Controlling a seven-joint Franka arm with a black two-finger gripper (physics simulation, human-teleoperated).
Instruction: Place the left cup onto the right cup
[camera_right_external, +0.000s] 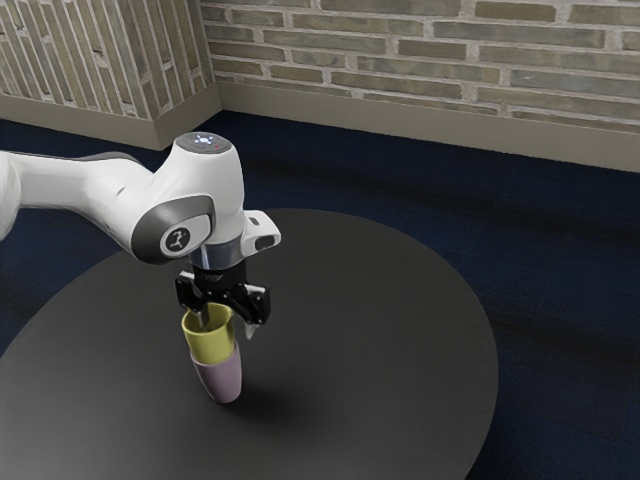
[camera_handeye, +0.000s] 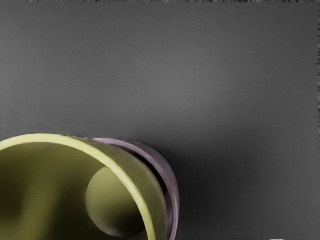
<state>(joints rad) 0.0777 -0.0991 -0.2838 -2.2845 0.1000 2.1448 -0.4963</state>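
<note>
Dim, soft light from above; faint shadow on table (camera_right_external: 400, 330) beside stacked cups (camera_right_external: 215, 360)

Round dark table (camera_right_external: 400, 330) — mauve cup (camera_right_external: 222, 378) on it

Two cups, nested one inside the other, near the front of a dark round table (camera_right_external: 400, 330).

The yellow-green cup (camera_right_external: 208, 342) sits mouth up inside the mauve cup (camera_right_external: 223, 379), its upper half standing above the mauve rim. Both taper toward the base. The stack leans a little, with its top toward the exterior view's left, and the mauve cup's narrow base is down on the table with a soft shadow beside it. From above, the yellow-green cup (camera_handeye: 55, 190) shows a hollow inside and a round floor, while the mauve cup (camera_handeye: 169, 182) shows as a thin band hugging one side.
</note>
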